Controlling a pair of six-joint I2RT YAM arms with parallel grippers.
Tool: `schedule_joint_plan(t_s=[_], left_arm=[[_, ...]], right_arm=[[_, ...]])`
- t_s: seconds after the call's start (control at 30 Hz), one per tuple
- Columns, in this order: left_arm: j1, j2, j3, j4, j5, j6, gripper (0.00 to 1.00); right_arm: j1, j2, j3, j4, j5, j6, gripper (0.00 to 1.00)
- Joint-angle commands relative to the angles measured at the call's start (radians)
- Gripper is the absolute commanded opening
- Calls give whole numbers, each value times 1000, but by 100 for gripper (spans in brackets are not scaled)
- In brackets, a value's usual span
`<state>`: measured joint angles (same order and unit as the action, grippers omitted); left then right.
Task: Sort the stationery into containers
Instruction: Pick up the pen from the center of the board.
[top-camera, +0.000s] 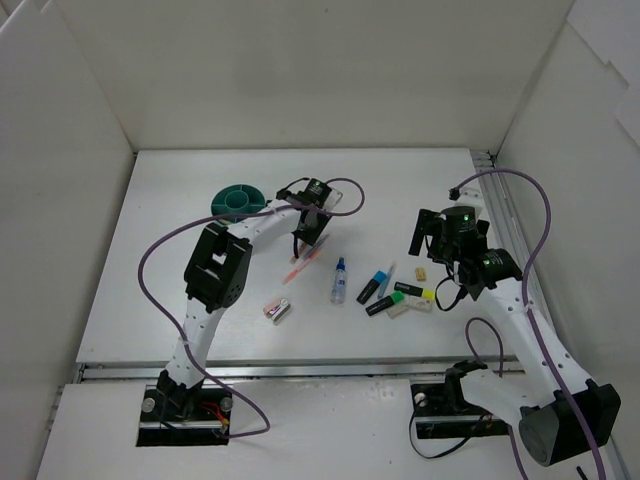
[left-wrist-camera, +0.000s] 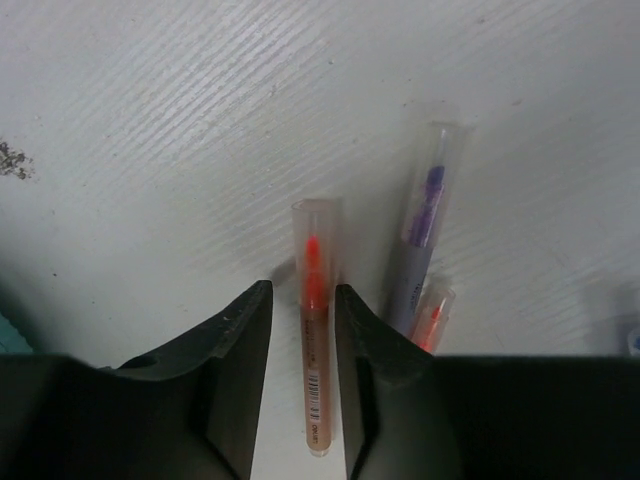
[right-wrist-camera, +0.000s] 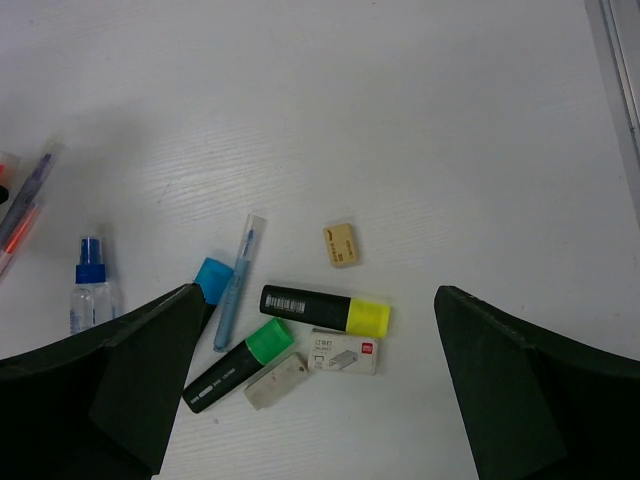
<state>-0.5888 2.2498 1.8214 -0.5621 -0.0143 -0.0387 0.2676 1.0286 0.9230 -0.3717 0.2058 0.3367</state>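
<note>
1. Near bench (top-camera: 150, 320): one small pink-and-white piece (top-camera: 277, 310) lies alone, unsorted.
2. Right gripper (right-wrist-camera: 318, 295): jaws spread wide and empty, hanging over a packed cluster of yellow highlighter (right-wrist-camera: 325, 308), green highlighter (right-wrist-camera: 235, 368) and white eraser (right-wrist-camera: 277, 380). Risk: the pieces lie so close that a grab here may catch two.
3. Bottle (top-camera: 339, 280): on the bench between the cluster and the pens.
4. Left gripper (left-wrist-camera: 303, 290): jaws narrow, astride the orange pen (left-wrist-camera: 315, 330), which lies flat on the bench. One jaw touches the pen and a sliver of bench shows at the other, so it is not clamped. Risk: an off-centre pinch may roll or swivel the thin barrel out.
5. Purple pen (left-wrist-camera: 425, 230): just beside a jaw's outer face. Risk: it gets nudged or dragged on the lift.
6. Teal tub (top-camera: 222, 200): farthest, beyond the left gripper. No stationery is discernible in the visible compartments, and part is hidden behind the arm. Risk: a long pen may overhang a compartment.
</note>
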Motion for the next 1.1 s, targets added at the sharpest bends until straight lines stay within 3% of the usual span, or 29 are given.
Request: schedule_joint_plan(t_s=[0.0,0.1,0.27,0.33,0.37,0.57,0.7,0.93,1.07], left_arm=[[17,-7,12,-10,51,-13,26],[27,-9,9,-4,101,-18,17],[70,-4,26,-38,203,-43,15],[81,-13,13,-30,223,-43,9],[90,-18,10,-22,220,-44,0],[90,-116,15,63,195,-26,0],[90,-267,3,145,198,-7,0],[125,-590,-320,470,226,181,0],[254,-747,-514,623,354,220,0]], right_arm=[[-7,2,27,20,32,-4,98],[-7,-7,25,20,37,-1,98],[-8,-30,19,20,44,5,98],[-7,-45,16,20,49,7,98],[-7,-48,14,20,50,7,98],[-7,-76,16,20,31,7,98],[-7,-76,23,22,6,2,98],[-7,-74,33,24,-2,-10,98],[-4,-79,50,24,10,-22,98]])
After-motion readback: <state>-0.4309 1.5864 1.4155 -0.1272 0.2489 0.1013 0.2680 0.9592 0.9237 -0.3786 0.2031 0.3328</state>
